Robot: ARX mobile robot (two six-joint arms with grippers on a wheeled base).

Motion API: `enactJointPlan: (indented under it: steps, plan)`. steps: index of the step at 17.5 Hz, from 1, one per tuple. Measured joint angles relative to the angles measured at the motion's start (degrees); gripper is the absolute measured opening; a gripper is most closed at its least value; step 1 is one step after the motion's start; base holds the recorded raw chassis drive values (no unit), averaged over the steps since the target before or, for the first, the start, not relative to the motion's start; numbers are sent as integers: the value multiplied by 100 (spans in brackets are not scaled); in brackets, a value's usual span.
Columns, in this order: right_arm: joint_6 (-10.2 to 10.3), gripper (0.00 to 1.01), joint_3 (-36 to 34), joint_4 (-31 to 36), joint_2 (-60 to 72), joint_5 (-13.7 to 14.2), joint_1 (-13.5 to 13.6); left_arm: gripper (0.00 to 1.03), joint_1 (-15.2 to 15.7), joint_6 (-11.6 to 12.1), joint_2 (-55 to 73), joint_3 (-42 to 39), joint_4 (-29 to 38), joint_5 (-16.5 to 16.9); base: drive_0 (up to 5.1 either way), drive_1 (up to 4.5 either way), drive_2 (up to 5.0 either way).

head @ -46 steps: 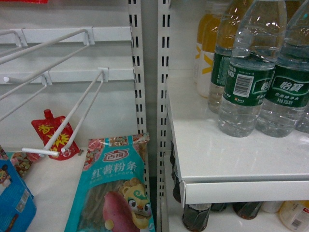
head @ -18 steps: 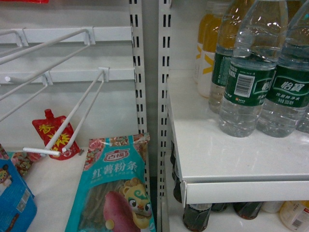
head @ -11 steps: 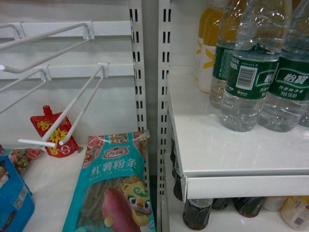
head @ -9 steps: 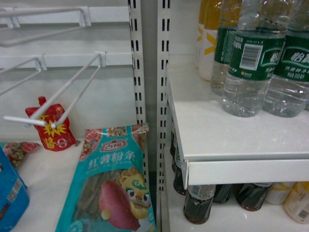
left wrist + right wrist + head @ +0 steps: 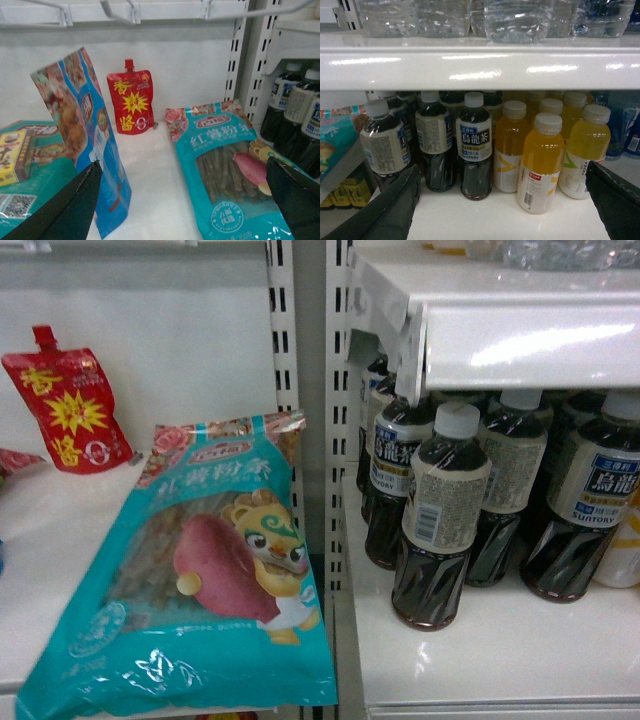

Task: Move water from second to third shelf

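The water shows only as clear ribbed bottle bottoms (image 5: 517, 20), standing in a row on the upper white shelf (image 5: 480, 62) at the top of the right wrist view. A sliver of them (image 5: 560, 252) also shows at the head view's top right; their labels are out of frame. My right gripper (image 5: 503, 167) is open and empty, below that shelf, facing the drinks on the lower shelf (image 5: 485, 222). In the neighbouring bay, my left gripper (image 5: 183, 162) is open and empty above a white shelf (image 5: 155, 190). Neither gripper appears in the head view.
Dark tea bottles (image 5: 474, 145) and yellow drink bottles (image 5: 540, 160) fill the lower shelf. A teal noodle packet (image 5: 225, 175), a red pouch (image 5: 131, 102), an upright blue packet (image 5: 85, 130) and a green box (image 5: 25, 165) occupy the left bay. Slotted uprights (image 5: 305, 390) divide the bays.
The head view has swung downward: the water shelf has risen to the top edge, and the dark bottles beneath it now fill the right side. The wire hooks have left the view.
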State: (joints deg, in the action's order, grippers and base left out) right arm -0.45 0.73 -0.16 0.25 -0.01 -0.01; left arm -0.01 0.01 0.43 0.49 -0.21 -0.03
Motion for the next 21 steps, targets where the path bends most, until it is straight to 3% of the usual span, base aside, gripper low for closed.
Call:
enactJointPlan:
  steps: [21]
  plan:
    - [2, 98, 0, -11, 0, 2, 0, 98, 0, -2, 0, 0, -9, 0, 0, 0, 0]
